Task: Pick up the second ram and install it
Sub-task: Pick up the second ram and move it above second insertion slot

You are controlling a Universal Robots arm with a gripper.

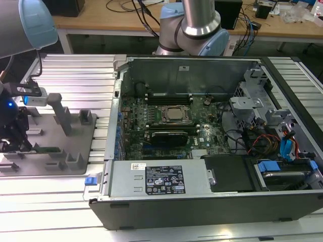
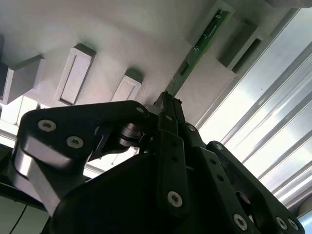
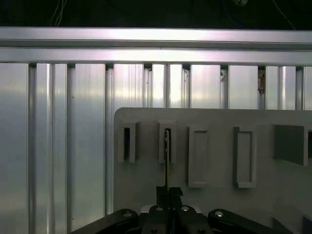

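My pincer (image 3: 168, 191) was closed on the near end of the second ram (image 3: 166, 161), black fingertips (image 2: 170, 114) pressed against the board's flat faces. The ram stood on edge in the grey holder tray (image 3: 219, 117) and ran straight away from my fingertips, its far end seated in one of the tray's narrow slotted blocks. In the second wrist view its green face showed beyond them. The tray lay on the ribbed aluminium table (image 3: 73, 146), at the exterior view's left of the open computer case (image 1: 202, 186), well apart from the motherboard (image 1: 166, 126).

One ram (image 2: 202, 39), one tray (image 3: 219, 117), one computer case (image 1: 192, 75)
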